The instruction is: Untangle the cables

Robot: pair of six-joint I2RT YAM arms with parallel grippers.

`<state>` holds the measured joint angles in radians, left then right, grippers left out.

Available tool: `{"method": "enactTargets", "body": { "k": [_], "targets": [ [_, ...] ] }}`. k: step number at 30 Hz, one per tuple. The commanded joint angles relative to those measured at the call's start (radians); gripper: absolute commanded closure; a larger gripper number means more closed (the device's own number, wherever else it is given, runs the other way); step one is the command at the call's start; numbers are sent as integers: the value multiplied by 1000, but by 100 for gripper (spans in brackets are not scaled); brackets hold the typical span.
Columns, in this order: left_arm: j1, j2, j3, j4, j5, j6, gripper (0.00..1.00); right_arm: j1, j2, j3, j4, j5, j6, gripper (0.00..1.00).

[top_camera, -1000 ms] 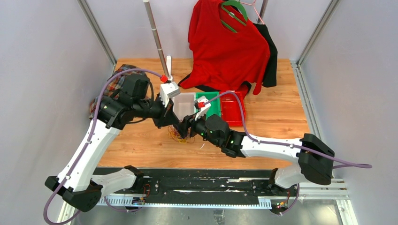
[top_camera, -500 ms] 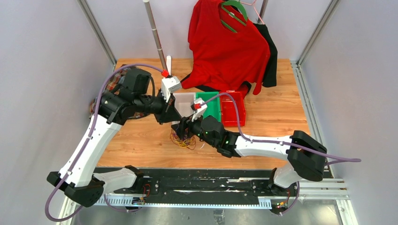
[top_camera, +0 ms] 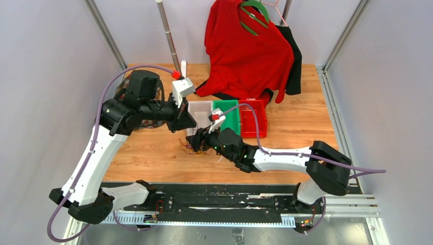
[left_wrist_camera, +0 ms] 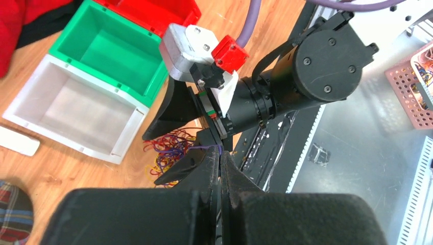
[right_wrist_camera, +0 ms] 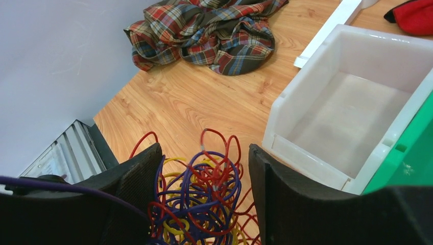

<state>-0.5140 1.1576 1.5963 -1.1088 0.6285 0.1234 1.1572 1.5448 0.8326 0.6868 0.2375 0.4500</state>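
Cables (right_wrist_camera: 199, 189) clumped on desk (right_wrist_camera: 204, 97), between right gripper's (right_wrist_camera: 203, 153) released jaws — left gripper (left_wrist_camera: 219, 155) jaws clenched on one purple strand (right_wrist_camera: 61, 186).

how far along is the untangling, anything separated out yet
Done: nothing visible. The cables are one red, yellow and purple clump on the table, and the white bin and green bin are empty. In hand: the left gripper is shut, apparently pinching one purple strand drawn from the clump; the right gripper has its jaws open around the clump. Left: practically every wire.
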Motion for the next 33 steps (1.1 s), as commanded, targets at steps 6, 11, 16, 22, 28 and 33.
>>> {"method": "enactTargets", "body": {
  "k": [6, 11, 16, 22, 28, 33],
  "targets": [
    [-12, -8, 170, 44, 25, -19, 99, -11, 3, -121, -59, 73, 49, 39],
    [-12, -3, 266, 44, -29, -9, 99, -11, -30, -183, -68, 106, 78, 41],
    [-12, 28, 402, 45, -88, 0, 100, -13, -55, -229, -86, 142, 106, 42],
    [-12, 73, 544, 44, -144, 4, 100, -12, -54, -254, -107, 175, 129, 45],
    [-13, 111, 657, 44, -188, 9, 100, -13, -52, -279, -120, 200, 147, 45],
    [-12, 124, 699, 45, -214, 16, 100, -13, -63, -309, -98, 238, 162, 38]
  ]
}}
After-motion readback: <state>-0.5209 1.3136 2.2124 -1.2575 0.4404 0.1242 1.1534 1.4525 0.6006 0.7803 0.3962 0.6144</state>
